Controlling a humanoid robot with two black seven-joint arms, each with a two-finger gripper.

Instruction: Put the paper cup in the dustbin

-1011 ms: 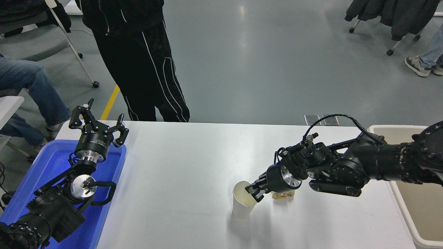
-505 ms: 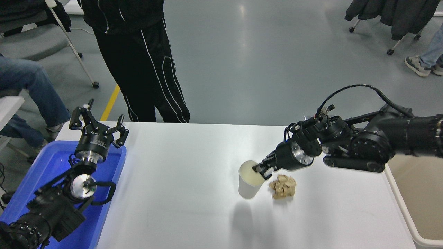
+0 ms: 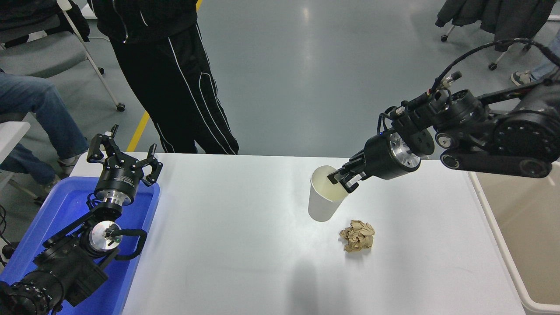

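The white paper cup (image 3: 323,202) hangs upright in the air above the table's middle, its cream inside showing. My right gripper (image 3: 343,179) is shut on the cup's right rim and holds it well above the table. The beige dustbin (image 3: 516,232) stands at the table's right edge, partly cut off by the picture; the cup is to its left, apart from it. My left gripper (image 3: 122,154) is open and parked at the lower left over the blue tray.
A crumpled brown paper ball (image 3: 358,236) lies on the white table (image 3: 227,245) below and right of the cup. A blue plastic tray (image 3: 52,214) sits at the left edge. A person in black trousers (image 3: 175,83) stands at the far side.
My right gripper has lifted the paper cup off the table and carried it up and a little to the right. The brown paper ball is now uncovered. The left arm has not moved.
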